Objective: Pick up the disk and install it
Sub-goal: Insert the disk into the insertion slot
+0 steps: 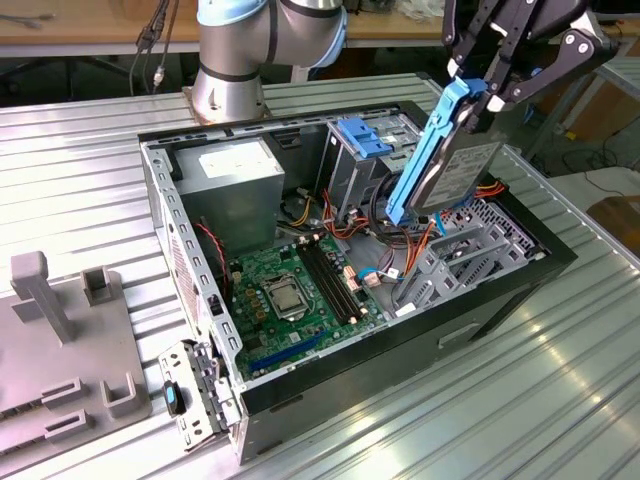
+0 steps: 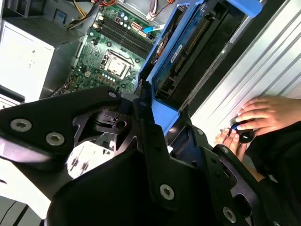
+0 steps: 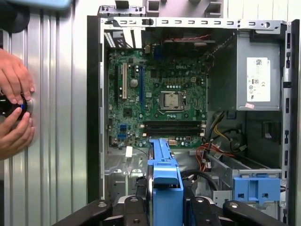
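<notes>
The end effector [image 1: 478, 98] gripped the disk [image 1: 455, 170] by its upper end, long axis steeply tilted, lower end just above the drive cage [image 1: 450, 262].

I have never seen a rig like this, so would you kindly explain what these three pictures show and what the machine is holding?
This is one robot arm with a gripper at its end. The exterior view comes from a camera standing off the arm; both wrist views come from cameras riding on it. On the ribbed metal table lies an open computer case, its green circuit board exposed. The gripper is shut on the disk, grey with blue rails, held tilted above the case. A person's hands rest on the table beside the case.
</notes>
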Action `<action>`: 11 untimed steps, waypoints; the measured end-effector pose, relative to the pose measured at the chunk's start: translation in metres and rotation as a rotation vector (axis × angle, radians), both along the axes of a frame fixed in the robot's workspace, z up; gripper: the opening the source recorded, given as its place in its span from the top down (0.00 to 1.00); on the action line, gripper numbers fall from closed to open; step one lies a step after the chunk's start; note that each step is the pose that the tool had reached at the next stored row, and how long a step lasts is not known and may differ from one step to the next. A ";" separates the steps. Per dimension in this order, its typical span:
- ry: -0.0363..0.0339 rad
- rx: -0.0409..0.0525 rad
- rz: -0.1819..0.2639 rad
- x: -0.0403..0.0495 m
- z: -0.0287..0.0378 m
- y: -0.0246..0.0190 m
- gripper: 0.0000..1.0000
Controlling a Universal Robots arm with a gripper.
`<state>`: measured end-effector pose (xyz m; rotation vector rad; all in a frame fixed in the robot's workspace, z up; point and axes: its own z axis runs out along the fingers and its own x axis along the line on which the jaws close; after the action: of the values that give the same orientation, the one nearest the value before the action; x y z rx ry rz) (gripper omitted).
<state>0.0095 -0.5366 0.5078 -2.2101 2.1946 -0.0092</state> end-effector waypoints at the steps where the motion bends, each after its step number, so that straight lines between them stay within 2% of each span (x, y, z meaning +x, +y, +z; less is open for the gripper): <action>1: 0.0000 0.0000 0.000 0.0017 -0.0001 -0.0009 0.63; 11: 0.0000 0.0001 0.000 0.0198 -0.0014 -0.0072 0.63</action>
<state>0.0294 -0.5439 0.5065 -2.2101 2.1946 -0.0091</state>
